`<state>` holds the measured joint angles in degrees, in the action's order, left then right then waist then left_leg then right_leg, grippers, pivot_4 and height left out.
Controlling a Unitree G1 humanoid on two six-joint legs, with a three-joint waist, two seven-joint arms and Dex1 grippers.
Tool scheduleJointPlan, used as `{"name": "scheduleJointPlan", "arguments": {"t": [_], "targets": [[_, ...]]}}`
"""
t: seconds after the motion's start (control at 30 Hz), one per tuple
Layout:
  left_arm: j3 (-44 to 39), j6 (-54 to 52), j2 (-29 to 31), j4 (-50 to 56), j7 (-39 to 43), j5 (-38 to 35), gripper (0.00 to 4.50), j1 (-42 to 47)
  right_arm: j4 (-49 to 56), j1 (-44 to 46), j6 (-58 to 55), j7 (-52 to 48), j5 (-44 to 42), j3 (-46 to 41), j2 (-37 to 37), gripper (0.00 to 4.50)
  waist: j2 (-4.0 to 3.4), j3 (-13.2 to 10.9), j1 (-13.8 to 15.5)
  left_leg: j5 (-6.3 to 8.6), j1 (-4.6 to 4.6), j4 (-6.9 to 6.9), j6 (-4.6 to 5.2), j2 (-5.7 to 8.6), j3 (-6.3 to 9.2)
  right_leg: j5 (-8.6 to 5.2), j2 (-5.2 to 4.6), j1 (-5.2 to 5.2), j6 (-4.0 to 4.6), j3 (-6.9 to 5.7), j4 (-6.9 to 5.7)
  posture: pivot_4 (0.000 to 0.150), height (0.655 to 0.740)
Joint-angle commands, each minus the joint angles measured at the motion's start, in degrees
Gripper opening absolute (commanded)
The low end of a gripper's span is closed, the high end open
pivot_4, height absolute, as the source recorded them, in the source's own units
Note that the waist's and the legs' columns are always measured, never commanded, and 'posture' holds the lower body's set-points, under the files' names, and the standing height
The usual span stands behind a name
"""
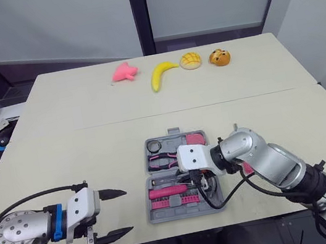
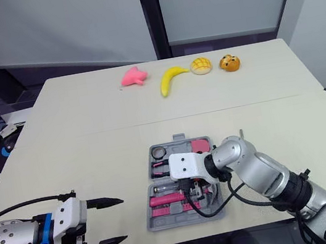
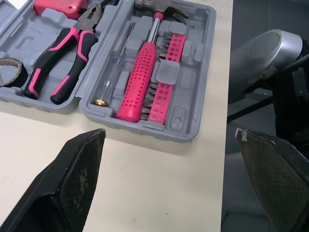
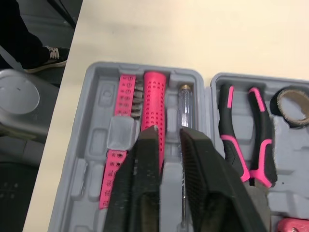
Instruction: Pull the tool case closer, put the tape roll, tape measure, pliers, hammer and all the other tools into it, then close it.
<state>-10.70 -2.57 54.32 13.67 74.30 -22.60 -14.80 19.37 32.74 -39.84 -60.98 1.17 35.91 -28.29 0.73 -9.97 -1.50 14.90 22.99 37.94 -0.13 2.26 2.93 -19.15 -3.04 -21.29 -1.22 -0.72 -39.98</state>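
The grey tool case lay open and flat at 6 o'clock on the table, close to the near edge, its hinge running 9 to 3. The half toward 12 o'clock held the tape roll at its 9 o'clock end, the pliers just beside it and the tape measure at the 3 o'clock end. The half toward 6 o'clock held the hammer, a clear-handled screwdriver and a pink bit strip, all lying side by side. Marks on the bit strip were too small to read. The hammer's long axis ran 9 to 3, pink handle toward 9 and steel head toward 3; the pliers lay the same way, jaws toward 3. The right gripper hung over the hammer handle and the screwdriver, its jaws parted only narrowly and grasping nothing. The left gripper hovered at 8 o'clock from the case, over the table's near edge, jaws released wide and empty. A banana and other toy foods sat in a row at 12 o'clock, well apart from the case.
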Motion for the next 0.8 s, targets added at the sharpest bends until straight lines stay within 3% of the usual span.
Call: {"name": "scheduleJointPlan", "arguments": {"t": [0.03,0.53,0.8], "targets": [[-1.85,0.01,-0.15,1.01,-0.37,-1.12,4.5,-0.31,-3.23,-0.75,5.08,0.78,1.26,2.25,0.68,0.03,0.0,0.0,-0.09,0.0,0.0,0.0,0.0,0.0,0.0,0.0,0.0,0.02,0.0,0.0,-0.02,0.15,0.7193],[-1.62,-0.97,-2.04,2.47,-3.01,-1.44,4.5,-0.4,-16.65,-1.78,11.72,2.73,10.09,8.72,1.71,0.03,0.14,0.13,-0.11,0.0,-0.16,-0.02,0.0,-0.01,0.0,0.0,0.01,0.05,0.0,0.0,-0.03,0.15,0.7193],[-3.59,-2.1,-4.28,1.79,-5.53,-3.74,4.5,1.14,-6.05,-3.58,9.97,2.06,0.89,-1.95,4.7,0.03,0.44,0.31,-0.08,0.0,-0.07,-0.02,-0.01,-0.02,0.04,0.0,0.02,0.05,0.0,-0.01,-0.03,0.15,0.7193]]}}
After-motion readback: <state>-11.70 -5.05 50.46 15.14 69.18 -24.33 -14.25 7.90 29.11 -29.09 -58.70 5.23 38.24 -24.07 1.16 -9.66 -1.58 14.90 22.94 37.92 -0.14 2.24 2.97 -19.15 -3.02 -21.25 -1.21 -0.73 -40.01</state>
